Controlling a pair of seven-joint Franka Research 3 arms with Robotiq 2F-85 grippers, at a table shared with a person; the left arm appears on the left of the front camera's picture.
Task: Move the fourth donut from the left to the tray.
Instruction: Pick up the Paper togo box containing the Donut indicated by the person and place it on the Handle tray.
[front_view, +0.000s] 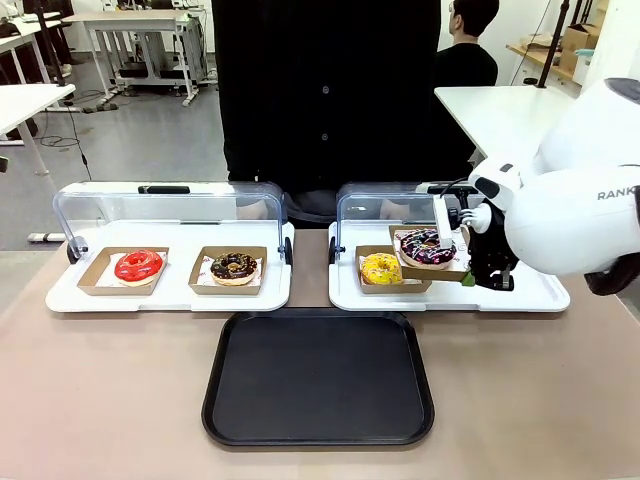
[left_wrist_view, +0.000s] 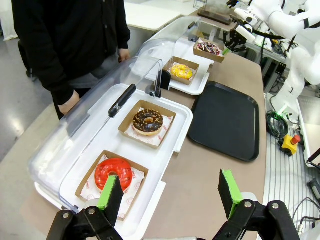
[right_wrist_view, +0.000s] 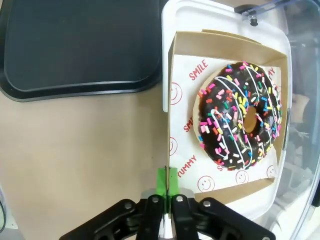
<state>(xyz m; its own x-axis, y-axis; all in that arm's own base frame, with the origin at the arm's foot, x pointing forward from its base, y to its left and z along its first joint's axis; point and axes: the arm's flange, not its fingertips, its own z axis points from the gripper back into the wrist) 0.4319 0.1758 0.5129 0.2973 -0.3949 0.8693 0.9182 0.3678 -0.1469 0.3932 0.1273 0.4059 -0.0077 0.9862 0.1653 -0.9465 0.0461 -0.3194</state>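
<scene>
right pincer: green pads pressed together on the near wall of the brown cardboard holder, so it's pinching the holder by its edge, not the donut itself

fourth donut: chocolate icing, white streaks and colourful sprinkles, sitting in that holder just ahead of the pinching fingertips. In the front view the holder looks lifted and tilted, hanging over the corner of the yellow-iced donut's holder

black tray: well off to the side of the right pincer, on the table in front of the two white trays, nothing on it

left pincer: fingers spread wide apart, holding nothing. Just past them is the red-iced donut, then the chocolate donut with brownish sprinkles further along the same white tray

person: dark top, standing at the far side behind the open clear lids
</scene>
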